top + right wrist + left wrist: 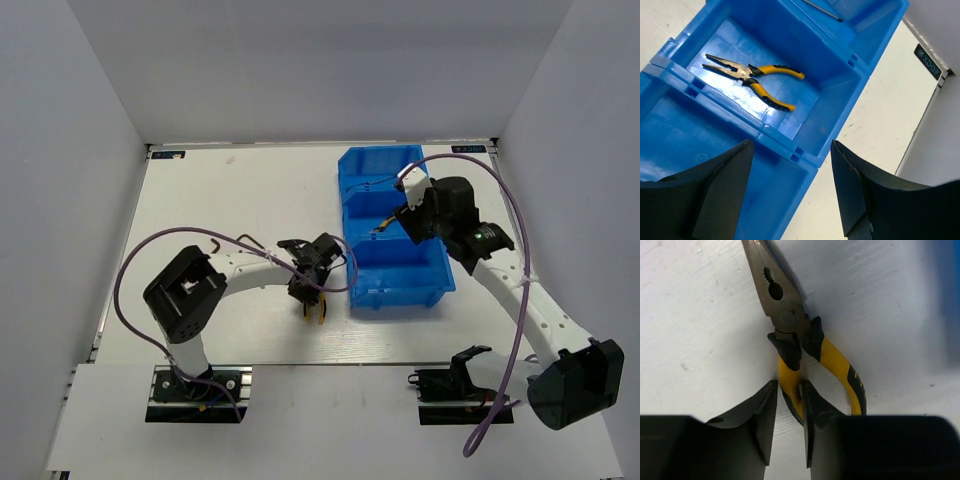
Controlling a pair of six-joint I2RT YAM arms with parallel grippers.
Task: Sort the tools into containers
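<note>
The blue three-compartment bin (437, 280) stands right of centre. One pair of yellow-black pliers (752, 80) lies in its middle compartment, and a thin dark screwdriver (823, 10) lies in the far one. My right gripper (402, 222) hovers open over the bin (670, 130), with nothing between its fingers (790, 145). My left gripper (308, 296) is just left of the bin. It is shut (788, 386) on one handle of the second pliers (782, 310), which point away from it over the table. A small dark bent piece (247, 240), perhaps a hex key, lies by the left arm.
The purple cables (130, 270) loop over both arms. The bin's left wall (347, 260) is close beside the left gripper. White walls close in the table at the back and both sides.
</note>
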